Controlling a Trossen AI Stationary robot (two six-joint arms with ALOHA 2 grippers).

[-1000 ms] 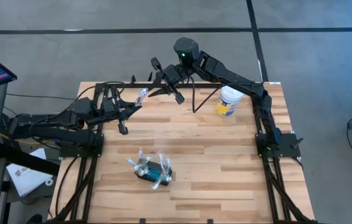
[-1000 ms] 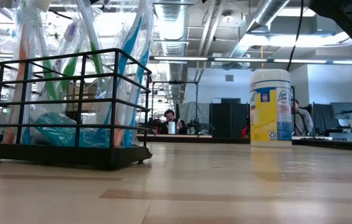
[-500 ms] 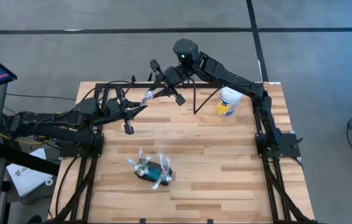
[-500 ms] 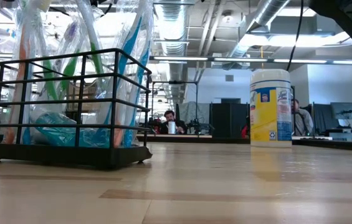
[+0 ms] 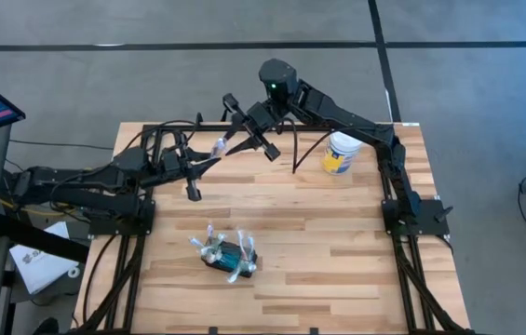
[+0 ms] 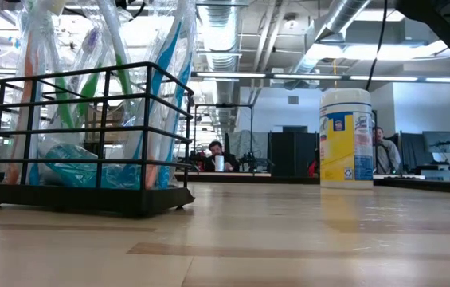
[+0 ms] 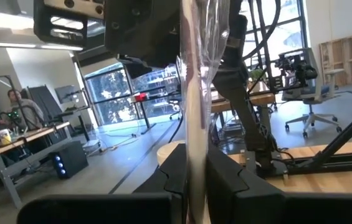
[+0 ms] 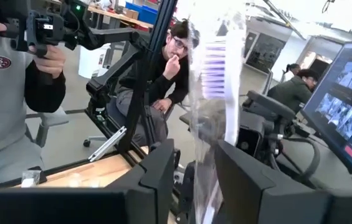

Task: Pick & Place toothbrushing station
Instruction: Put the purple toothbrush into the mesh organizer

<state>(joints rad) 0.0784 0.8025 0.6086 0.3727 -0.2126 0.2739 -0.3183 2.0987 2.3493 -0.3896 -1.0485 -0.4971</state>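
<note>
The holder (image 5: 228,253), a black wire rack stuffed with wrapped toothbrushes, sits on the surface (image 5: 318,242) near its front edge, left of centre and well apart from both arms. In the low view the holder (image 6: 89,143) stands upright, the wrapped brushes rising out of its top.

Farther back, above the rear left of the surface, the left hand (image 5: 209,156) is closed on one end of a wrapped brush (image 5: 218,146); its wrist view shows the wrapped brush (image 7: 195,93) pinched between its fingers (image 7: 172,174). The right hand (image 5: 235,140) meets it from behind, its fingers (image 8: 160,168) on either side of the other end of the brush (image 8: 216,81), parted with gaps showing, so not clamped.

A yellow-labelled canister (image 5: 341,153) stands upright at the rear right. People sit in the room behind.
</note>
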